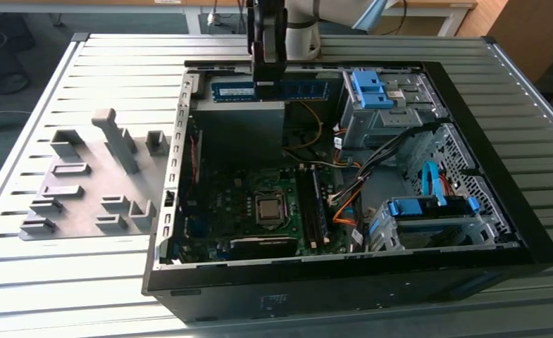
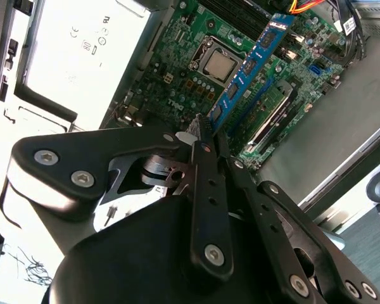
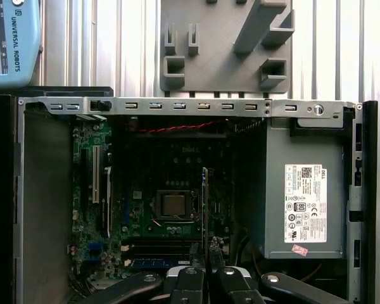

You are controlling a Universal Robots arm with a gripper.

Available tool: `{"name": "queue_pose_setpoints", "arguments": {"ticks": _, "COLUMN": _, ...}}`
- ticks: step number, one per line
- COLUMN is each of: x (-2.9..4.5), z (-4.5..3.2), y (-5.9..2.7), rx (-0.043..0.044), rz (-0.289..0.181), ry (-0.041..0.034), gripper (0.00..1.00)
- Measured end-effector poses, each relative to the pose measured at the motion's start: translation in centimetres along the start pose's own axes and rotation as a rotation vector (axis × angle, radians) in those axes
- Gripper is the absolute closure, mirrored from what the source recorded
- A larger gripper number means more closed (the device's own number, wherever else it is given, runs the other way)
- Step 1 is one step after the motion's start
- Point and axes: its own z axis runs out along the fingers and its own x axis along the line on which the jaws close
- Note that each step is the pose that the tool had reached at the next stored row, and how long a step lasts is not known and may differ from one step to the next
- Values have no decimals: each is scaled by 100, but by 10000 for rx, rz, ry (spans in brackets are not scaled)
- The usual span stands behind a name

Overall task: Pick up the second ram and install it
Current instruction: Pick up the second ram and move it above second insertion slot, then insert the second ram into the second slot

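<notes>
The second ram (image 1: 300, 90), a long blue strip with dark chips, hangs in the air over the far end of the open computer case (image 1: 501, 250), above the grey power supply (image 1: 239, 130). My gripper (image 1: 268, 86) is shut on it near its middle, coming down from above. In the second wrist view the ram (image 2: 248, 64) sticks out past the fingertips (image 2: 201, 136) over the motherboard (image 2: 196, 38). The first wrist view catches the ram (image 3: 204, 202) edge-on as a thin line above the gripper (image 3: 206, 256). The memory slots (image 1: 315, 208) lie beside the processor (image 1: 270, 208).
A grey fixture plate (image 1: 84, 190) with upright blocks lies on the slatted table (image 1: 116, 63) at the exterior view's left of the case. Blue drive bays (image 1: 431, 211) and orange and grey cables (image 1: 351, 204) crowd the case at the exterior view's right.
</notes>
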Motion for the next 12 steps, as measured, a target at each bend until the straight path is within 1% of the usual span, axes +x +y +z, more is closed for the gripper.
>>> {"name": "queue_pose_setpoints", "arguments": {"ticks": 4, "x": -1, "z": 0, "y": -17, "rx": 0, "rz": -1, "ry": 0, "gripper": 86}}
{"name": "queue_pose_setpoints", "arguments": {"ticks": 8, "x": -1, "z": 1, "y": -76, "rx": 0, "rz": 0, "ry": -1, "gripper": 86}}
{"name": "queue_pose_setpoints", "arguments": {"ticks": 12, "x": -1, "z": 1, "y": -87, "rx": 0, "rz": 0, "ry": 0, "gripper": 86}}
